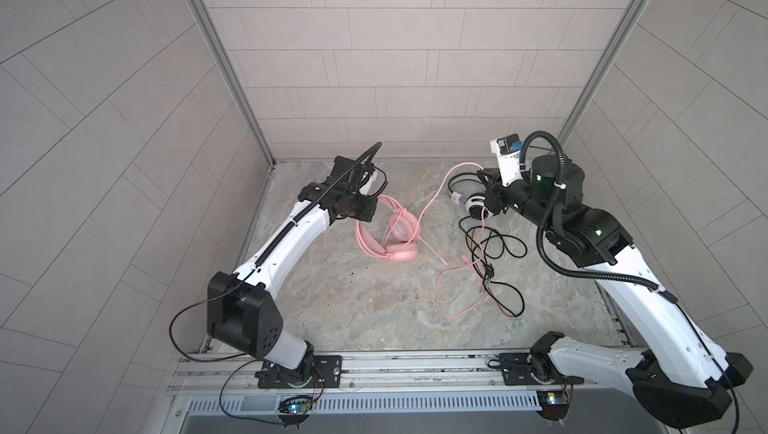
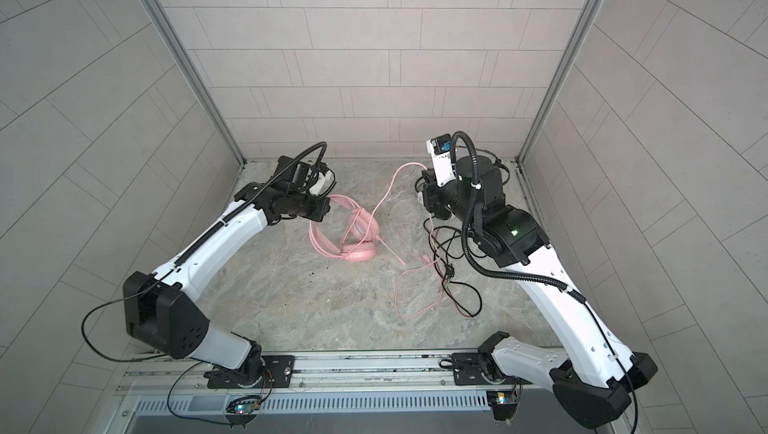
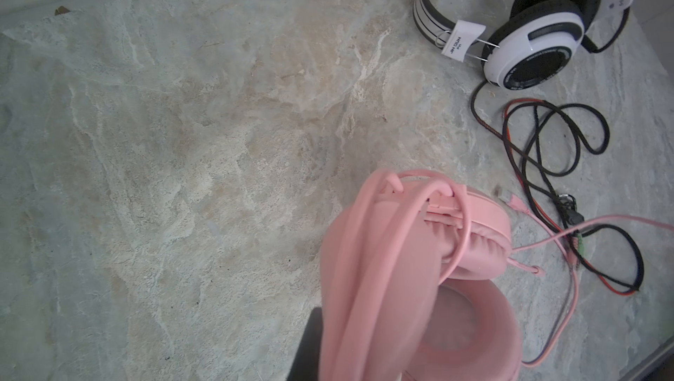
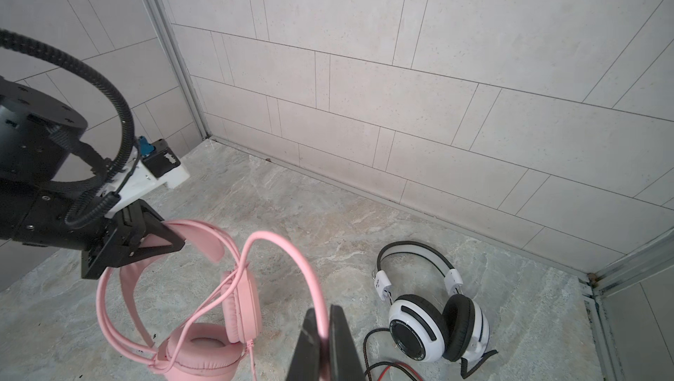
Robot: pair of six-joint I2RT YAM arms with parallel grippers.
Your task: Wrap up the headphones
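Cable (image 4: 310, 277), pink, in right claw (image 4: 322, 320): right wrist view and both top external views.

The table (image 1: 353, 315) is bare from the middle out to 6, 7 and 8 o'clock, so a pincer can pass there. The pink headphones (image 1: 395, 230) stand in the way near 11 o'clock, with the left pincer (image 4: 171, 240) clamped on their band. Their pink cable (image 4: 268, 235) hangs like a rope up to the right pincer (image 4: 322, 320) at 1 o'clock. The white-and-black headphones (image 1: 473, 205) sit at 2 o'clock. A black cable (image 1: 486, 253) tangle and pink loops fill 3 to 4 o'clock. Walls (image 1: 415, 78) close in at 9, 12 and 3.
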